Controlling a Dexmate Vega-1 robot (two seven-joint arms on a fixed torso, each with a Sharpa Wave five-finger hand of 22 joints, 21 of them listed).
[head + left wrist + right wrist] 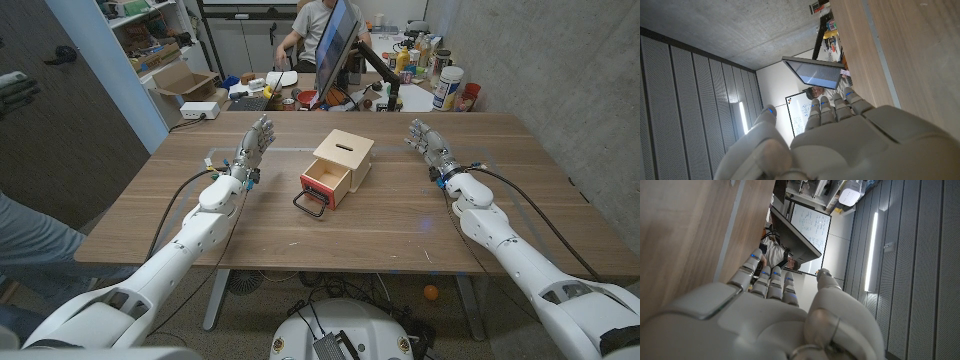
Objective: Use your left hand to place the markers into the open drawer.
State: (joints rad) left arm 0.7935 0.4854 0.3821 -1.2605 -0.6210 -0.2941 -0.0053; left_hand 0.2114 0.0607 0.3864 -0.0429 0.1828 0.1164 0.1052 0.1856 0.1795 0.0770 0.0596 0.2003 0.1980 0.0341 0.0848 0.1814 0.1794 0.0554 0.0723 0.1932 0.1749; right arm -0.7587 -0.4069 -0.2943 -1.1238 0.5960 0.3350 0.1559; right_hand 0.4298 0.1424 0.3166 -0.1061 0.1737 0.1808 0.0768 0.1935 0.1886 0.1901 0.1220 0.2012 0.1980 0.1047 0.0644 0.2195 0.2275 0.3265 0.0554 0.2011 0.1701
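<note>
At far left, beside my fingers, my left hand [252,150] stands upright over the table [400,225], fingers spread and straight, holding nothing; the left wrist view shows the same hand [840,145] with fingers extended and nothing in them. Just outside those fingers I see only faint light marks on the wood, which I can't read as markers. Markers: I can't make out any on the table or in either hand, count zero as far as I can see. Right of my left fingers, between both hands and apart from each, sits one small wooden box [347,155] with a slot on top. Its one drawer [326,183] is pulled out toward me, with a black handle [311,204] at the front. What I see of the drawer's inside looks bare, but the angle is shallow, so I can't be sure. Right of the box, my right hand [428,142] is also upright, fingers apart and gripping nothing; the right wrist view [755,320] agrees. Progress, my judgement: the drawer is already open, and nothing is grasped or visibly placed, so either the task is at its very start or the markers are out of sight. Left to do: locate the markers, pick them up with the left hand, and drop them in the drawer. Beyond my fingertips there is one dark monitor [337,40] and one seated person [310,22].
</note>
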